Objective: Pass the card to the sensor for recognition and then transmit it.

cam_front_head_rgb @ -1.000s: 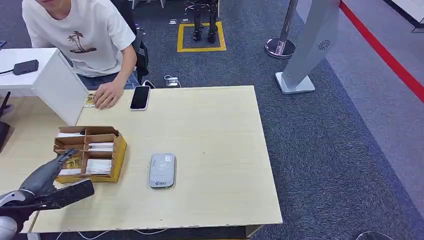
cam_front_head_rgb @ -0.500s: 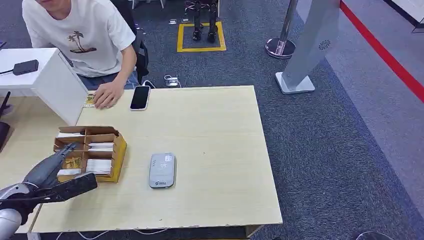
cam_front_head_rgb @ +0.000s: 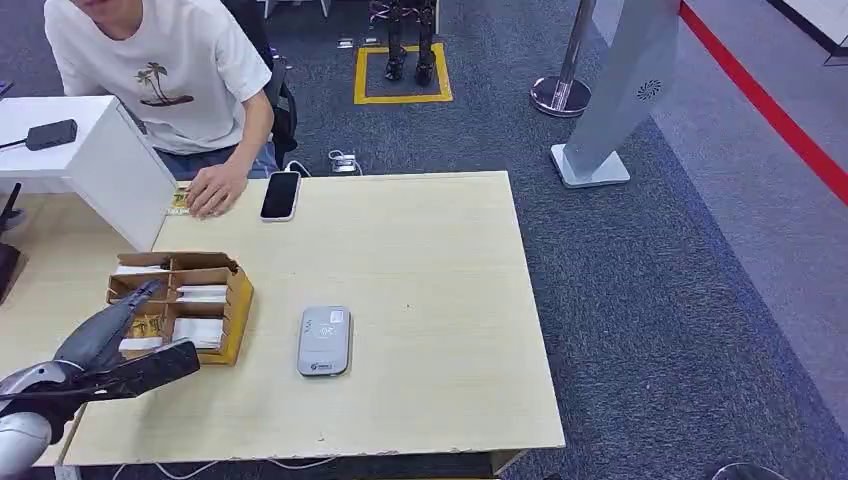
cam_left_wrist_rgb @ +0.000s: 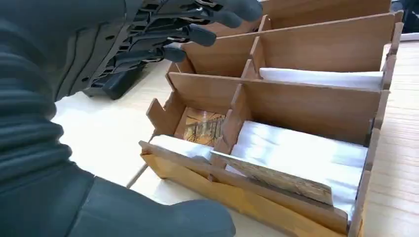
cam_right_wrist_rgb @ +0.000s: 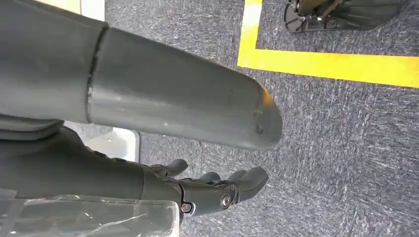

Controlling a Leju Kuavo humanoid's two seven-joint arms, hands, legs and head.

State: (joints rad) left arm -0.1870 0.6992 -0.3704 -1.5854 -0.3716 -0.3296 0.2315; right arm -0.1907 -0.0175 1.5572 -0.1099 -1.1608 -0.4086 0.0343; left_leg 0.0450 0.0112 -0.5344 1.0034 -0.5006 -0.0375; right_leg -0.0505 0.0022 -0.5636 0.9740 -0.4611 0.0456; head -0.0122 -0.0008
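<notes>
Head view: the left hand point(cam_front_head_rgb: 120, 345), fingers spread and holding nothing, hovers at the near end of the divided wooden box point(cam_front_head_rgb: 236, 300), where the cards point(cam_left_wrist_rgb: 205, 126) lie untouched. The sensor point(cam_front_head_rgb: 324, 340) sits just beside the box; picking, scanning and handing over all remain. The right hand point(cam_right_wrist_rgb: 217, 190) hangs empty, fingers extended

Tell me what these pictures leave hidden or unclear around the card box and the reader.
- Card box: in the head view the left hand covers its near-left corner.
- Picture card: in the left wrist view a divider hides part of it; print unreadable.
- Sensor: markings too small in the head view.
- Item under the person's hand: mostly covered.
- Right hand: hangs over carpet; the wrist cover hides its palm.
</notes>
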